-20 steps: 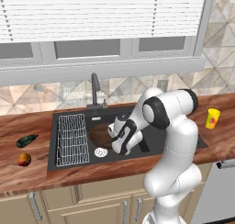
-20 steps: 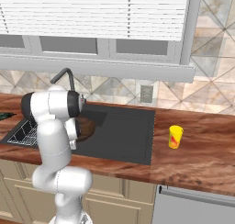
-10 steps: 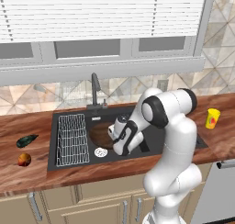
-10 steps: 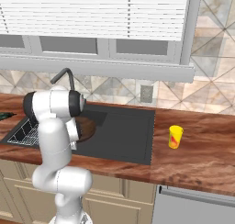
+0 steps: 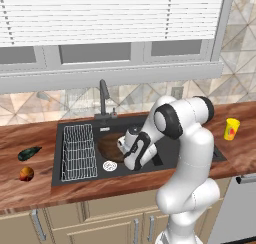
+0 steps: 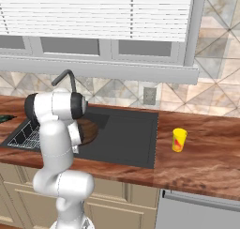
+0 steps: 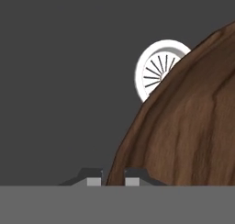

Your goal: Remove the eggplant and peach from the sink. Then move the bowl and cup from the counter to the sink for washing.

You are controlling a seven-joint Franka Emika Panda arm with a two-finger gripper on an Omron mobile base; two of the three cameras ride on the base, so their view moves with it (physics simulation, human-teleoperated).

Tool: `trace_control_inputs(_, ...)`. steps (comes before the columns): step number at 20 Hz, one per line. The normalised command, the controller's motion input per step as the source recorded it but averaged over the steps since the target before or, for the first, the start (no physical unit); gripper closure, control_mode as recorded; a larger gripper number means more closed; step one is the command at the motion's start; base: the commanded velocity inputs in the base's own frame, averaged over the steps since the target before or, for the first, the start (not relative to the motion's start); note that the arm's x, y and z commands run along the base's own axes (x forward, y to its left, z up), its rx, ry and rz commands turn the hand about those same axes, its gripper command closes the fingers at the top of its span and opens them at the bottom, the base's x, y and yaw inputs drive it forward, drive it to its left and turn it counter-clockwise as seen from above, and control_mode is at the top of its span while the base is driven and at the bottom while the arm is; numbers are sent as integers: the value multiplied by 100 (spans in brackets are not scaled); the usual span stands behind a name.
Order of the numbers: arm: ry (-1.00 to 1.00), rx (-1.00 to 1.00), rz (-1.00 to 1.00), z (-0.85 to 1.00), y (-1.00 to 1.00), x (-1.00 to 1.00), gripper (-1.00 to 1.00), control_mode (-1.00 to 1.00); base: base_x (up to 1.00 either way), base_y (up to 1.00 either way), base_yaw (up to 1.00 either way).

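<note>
The brown wood-grain bowl (image 5: pixel 109 147) (image 6: pixel 88 131) lies in the black sink (image 5: pixel 170 153) (image 6: pixel 126 134), beside the silver drain (image 5: pixel 110 165). My gripper (image 5: pixel 121 144) reaches down into the basin at the bowl's right rim. In the hand view the gripper (image 7: pixel 113 181) is open at the bowl (image 7: pixel 193 136), with the rim's edge between the two tips and the drain (image 7: pixel 156 71) beyond. The eggplant (image 5: pixel 29 153) and peach (image 5: pixel 26 173) rest on the counter left of the sink. The yellow cup (image 5: pixel 231 129) (image 6: pixel 178 140) stands on the counter to the right.
A wire rack (image 5: pixel 79 150) fills the sink's left part. The dark faucet (image 5: pixel 103 95) (image 6: pixel 65 78) rises behind the basin. The sink's right half (image 6: pixel 136 139) is bare. A window and tiled wall run behind the counter.
The hand has stayed in place inside the basin with the bowl. Everything else stays where it was.
</note>
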Motion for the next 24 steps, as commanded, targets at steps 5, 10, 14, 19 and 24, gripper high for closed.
trace_control_inputs(5,0,0,3,0,0,3,100,-100,0,0,0)
trace_control_inputs(10,0,0,2,0,0,3,100,-100,0,0,0)
trace_control_inputs(14,0,0,1,0,0,2,100,-100,0,0,0)
trace_control_inputs(19,0,0,0,0,0,2,-100,-100,0,0,0)
trace_control_inputs(24,0,0,0,1,0,0,-100,-100,0,0,0)
